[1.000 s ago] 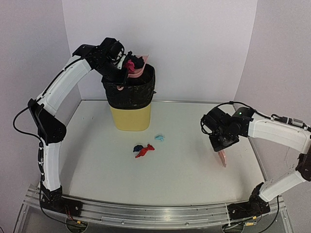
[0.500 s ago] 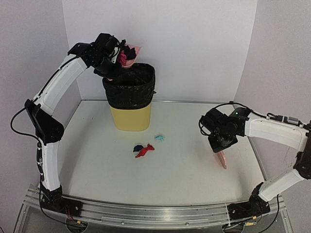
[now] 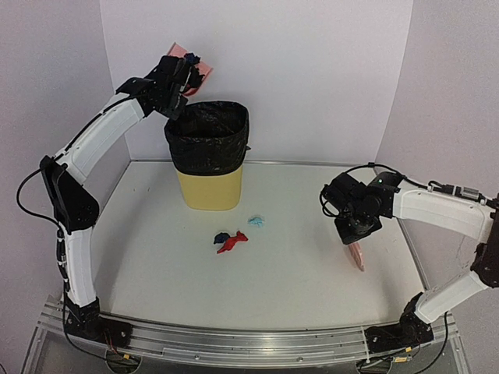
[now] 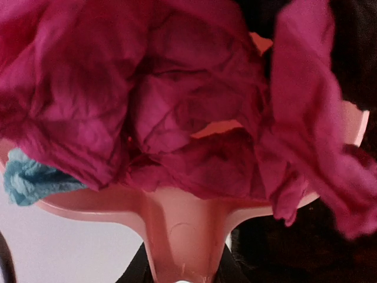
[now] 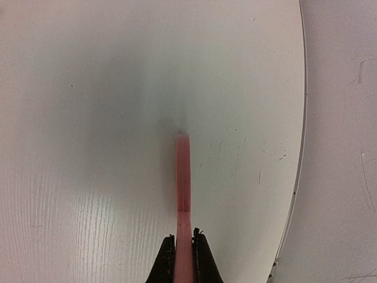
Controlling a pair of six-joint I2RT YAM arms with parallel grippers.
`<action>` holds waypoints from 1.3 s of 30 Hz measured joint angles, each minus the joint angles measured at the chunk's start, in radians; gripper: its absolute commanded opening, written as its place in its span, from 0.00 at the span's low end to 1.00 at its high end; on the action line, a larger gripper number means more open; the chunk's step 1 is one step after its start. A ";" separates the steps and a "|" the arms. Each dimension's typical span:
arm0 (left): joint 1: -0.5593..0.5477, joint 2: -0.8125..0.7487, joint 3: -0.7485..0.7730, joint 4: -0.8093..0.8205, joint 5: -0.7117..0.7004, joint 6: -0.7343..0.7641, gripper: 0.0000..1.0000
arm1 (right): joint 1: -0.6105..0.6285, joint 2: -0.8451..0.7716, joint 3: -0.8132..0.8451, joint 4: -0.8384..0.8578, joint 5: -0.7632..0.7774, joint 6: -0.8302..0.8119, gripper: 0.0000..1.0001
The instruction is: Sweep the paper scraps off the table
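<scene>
My left gripper (image 3: 173, 84) is shut on the handle of the pink dustpan (image 3: 192, 64) and holds it high above the black-lined bin (image 3: 209, 154). In the left wrist view the dustpan (image 4: 182, 227) carries crumpled pink wads (image 4: 177, 106), a light blue wad (image 4: 29, 180) and dark paper. A navy wad (image 3: 221, 238), a red wad (image 3: 233, 243) and a light blue wad (image 3: 256, 221) lie on the white table (image 3: 156, 265) in front of the bin. My right gripper (image 3: 357, 238) is shut on the pink brush (image 5: 183, 177), whose tip points down at the table on the right.
The yellow bin with its black liner stands at the back centre-left of the table. White walls close the back and sides. A metal rail (image 3: 234, 339) runs along the front edge. The table's right edge (image 5: 297, 147) is near the brush.
My left arm has lifted the dustpan from the bin's rim up and to the left, well above the bin. The right arm and brush have barely moved.
</scene>
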 measured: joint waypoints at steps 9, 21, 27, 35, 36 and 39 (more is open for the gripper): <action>-0.062 -0.034 -0.285 0.372 -0.234 0.418 0.04 | -0.003 0.000 0.000 0.001 -0.007 0.001 0.00; -0.083 -0.056 -0.414 0.818 -0.369 0.858 0.02 | -0.004 0.000 0.000 0.001 -0.014 0.002 0.00; -0.083 -0.063 -0.436 0.947 -0.398 0.977 0.02 | -0.004 0.000 0.001 0.000 -0.014 0.000 0.00; -0.138 -0.077 -0.340 0.876 -0.426 0.904 0.02 | -0.005 0.000 0.008 0.000 -0.019 -0.005 0.00; -0.154 -0.077 -0.307 0.841 -0.425 0.871 0.03 | -0.005 0.000 0.008 0.000 -0.020 -0.006 0.00; -0.223 -0.078 -0.195 0.690 -0.396 0.737 0.03 | -0.005 0.000 0.008 0.000 -0.024 -0.008 0.00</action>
